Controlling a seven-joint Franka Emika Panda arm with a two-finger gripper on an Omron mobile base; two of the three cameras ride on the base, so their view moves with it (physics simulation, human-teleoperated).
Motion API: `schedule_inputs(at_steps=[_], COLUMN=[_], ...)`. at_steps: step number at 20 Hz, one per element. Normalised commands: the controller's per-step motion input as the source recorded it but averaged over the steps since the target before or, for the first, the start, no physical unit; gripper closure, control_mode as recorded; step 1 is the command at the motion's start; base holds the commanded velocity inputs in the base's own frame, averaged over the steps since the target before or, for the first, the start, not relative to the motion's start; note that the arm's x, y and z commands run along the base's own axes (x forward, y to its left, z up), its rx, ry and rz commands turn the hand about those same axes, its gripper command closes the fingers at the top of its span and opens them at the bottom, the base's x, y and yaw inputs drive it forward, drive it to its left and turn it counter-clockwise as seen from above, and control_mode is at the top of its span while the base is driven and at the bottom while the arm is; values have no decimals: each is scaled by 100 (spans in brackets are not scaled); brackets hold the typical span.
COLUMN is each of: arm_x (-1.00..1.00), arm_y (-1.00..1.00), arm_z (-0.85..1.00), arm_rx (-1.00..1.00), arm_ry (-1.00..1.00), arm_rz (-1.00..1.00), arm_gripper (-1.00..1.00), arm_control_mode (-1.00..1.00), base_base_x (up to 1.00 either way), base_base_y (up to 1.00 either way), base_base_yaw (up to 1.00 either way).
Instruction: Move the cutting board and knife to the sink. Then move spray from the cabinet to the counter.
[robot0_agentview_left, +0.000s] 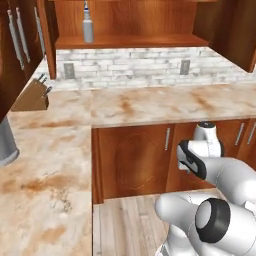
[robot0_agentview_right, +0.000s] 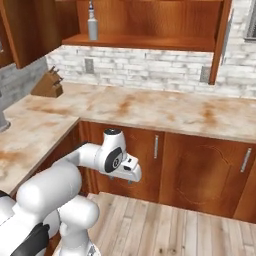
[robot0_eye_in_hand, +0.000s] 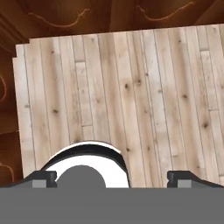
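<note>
hand view: claw (robot0_eye_in_hand: 111, 178) open over wood floor (robot0_eye_in_hand: 131, 87); spray (robot0_agentview_left: 88, 26) on cabinet (robot0_agentview_left: 130, 20) shelf.

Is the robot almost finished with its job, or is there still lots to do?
The board and knife part can't be judged here. The spray stands on the cabinet shelf, not yet on the counter below. The gripper is open, holds nothing, and points down at the wooden floor. So the spray move is left.
</note>
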Motion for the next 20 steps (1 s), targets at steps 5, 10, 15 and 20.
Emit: schedule_inputs(at_steps=[5,10,15,20], arm_x=[0,0,0,0], arm_y=[0,0,0,0], arm_z=[0,0,0,0], arm_rx=[0,0,0,0], arm_ry=[0,0,0,0], arm_rz=[0,0,0,0], arm_gripper=[-100,-100,-100,-100], arm_control_mode=[100,100,100,100], base_base_x=[82,71,65,61], base_base_y=[1,26,26,39], base_base_yaw=[0,-6,-6,-17])
